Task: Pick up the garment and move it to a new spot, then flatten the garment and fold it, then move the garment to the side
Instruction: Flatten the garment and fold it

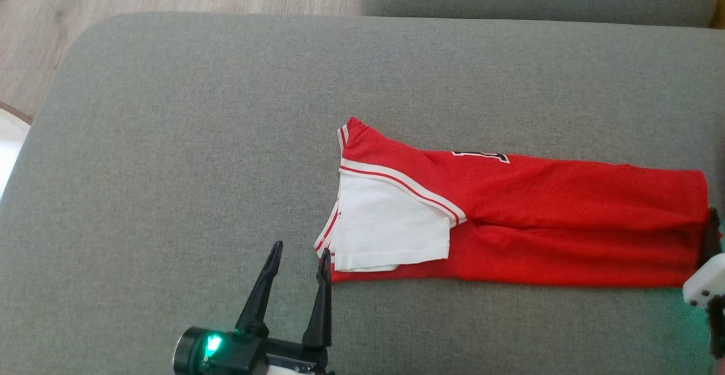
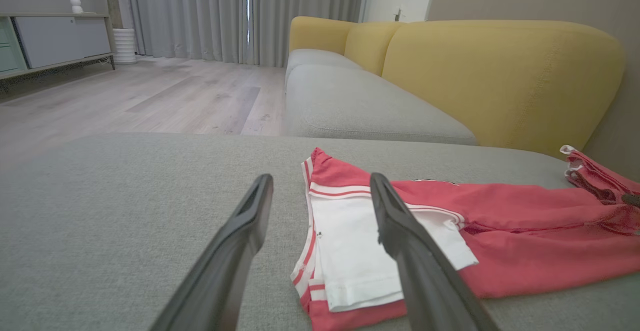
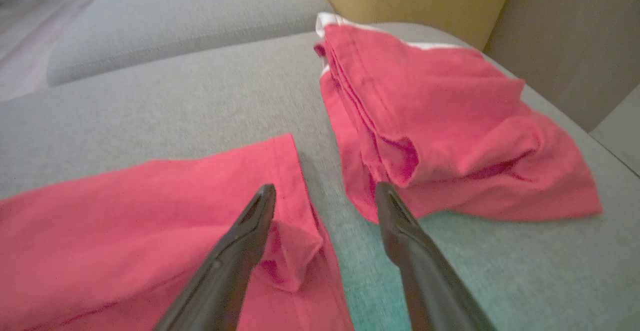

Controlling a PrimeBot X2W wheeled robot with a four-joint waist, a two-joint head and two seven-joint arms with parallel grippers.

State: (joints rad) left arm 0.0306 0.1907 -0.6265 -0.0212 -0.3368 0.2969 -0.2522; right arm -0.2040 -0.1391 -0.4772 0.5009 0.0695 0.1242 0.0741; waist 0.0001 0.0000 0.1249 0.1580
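Both grippers open, nothing held.
The left gripper (image 1: 301, 248) sits at 7 o'clock in the head view, its fingers spread and pointing toward 12. The right gripper (image 3: 324, 188) also has its fingers parted, and its pale wrist (image 1: 704, 285) shows at 4 o'clock.

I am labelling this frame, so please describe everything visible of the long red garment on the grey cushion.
The red garment looks like a mesh jersey, folded into a long strip flat on the grey cushion. Its left end has white-and-red striped trim and a white layer on top; part of a dark number shows at the far edge. The open left pincer is beside that end, the open right pincer at the other.
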